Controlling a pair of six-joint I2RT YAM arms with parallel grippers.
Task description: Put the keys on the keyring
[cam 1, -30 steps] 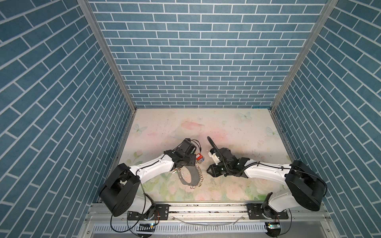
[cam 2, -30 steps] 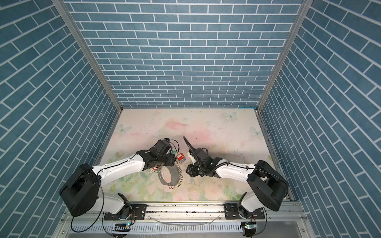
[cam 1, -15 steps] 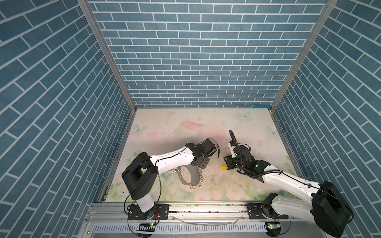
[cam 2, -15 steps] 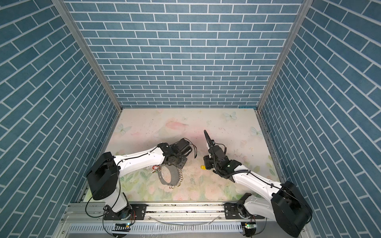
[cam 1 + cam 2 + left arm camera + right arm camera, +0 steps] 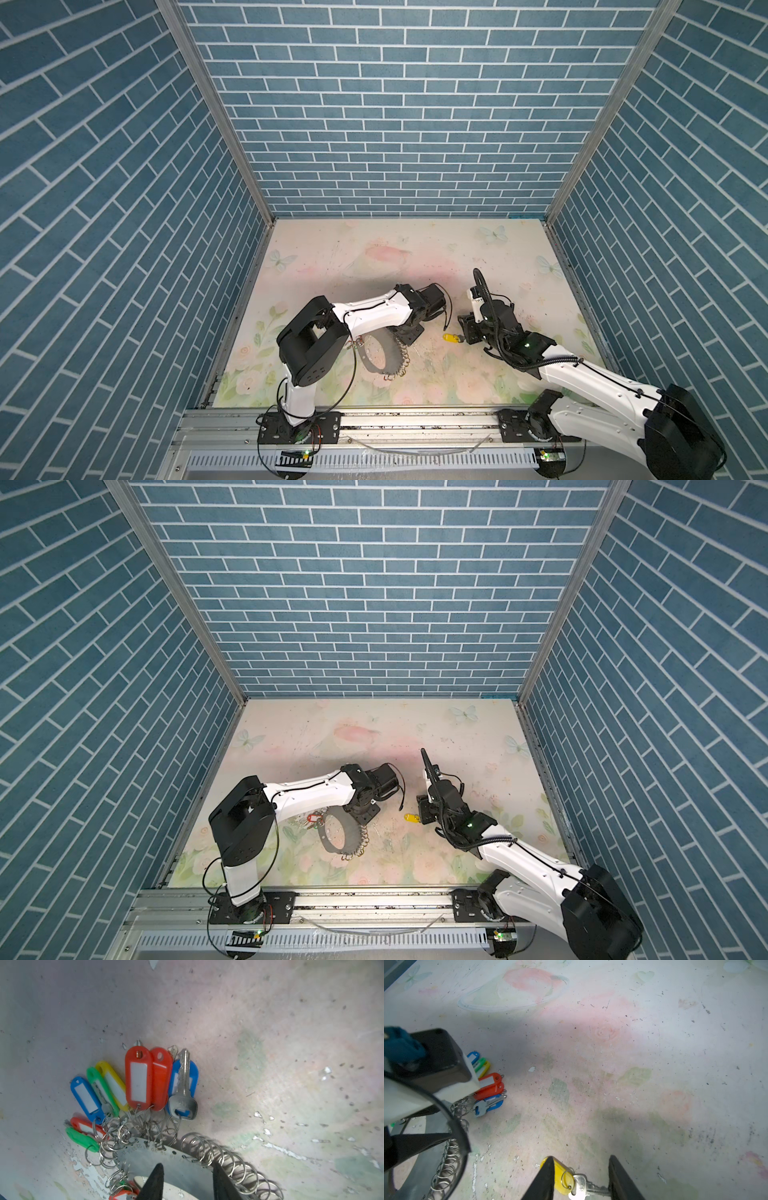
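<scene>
The key (image 5: 577,1185), with its yellow tag, lies flat on the tabletop (image 5: 374,249), not on the keyring (image 5: 141,1159). In both top views it sits right of the keyring and a little apart from it (image 5: 451,337) (image 5: 411,817).

The right pincer (image 5: 581,1158) is down over it with its jaws parted. One finger covers part of the tag and the other stands at the tip of the blade. It looks released rather than clamped, and the key rests on the surface.

The keyring lies flat towards the front of the tabletop (image 5: 326,839). The left pincer (image 5: 187,1164) is part open astride its grey band, with one finger in the central hole and the other at the outer rim among the bare wire rings (image 5: 228,1159).

Beyond that pincer, a bunch of tagged keys (image 5: 138,1080) fans out from the rim: red, blue, green and one yellow. A bare silver key lies over a blue tag. A top view shows the bunch tucked under the left arm (image 5: 316,818).
</scene>
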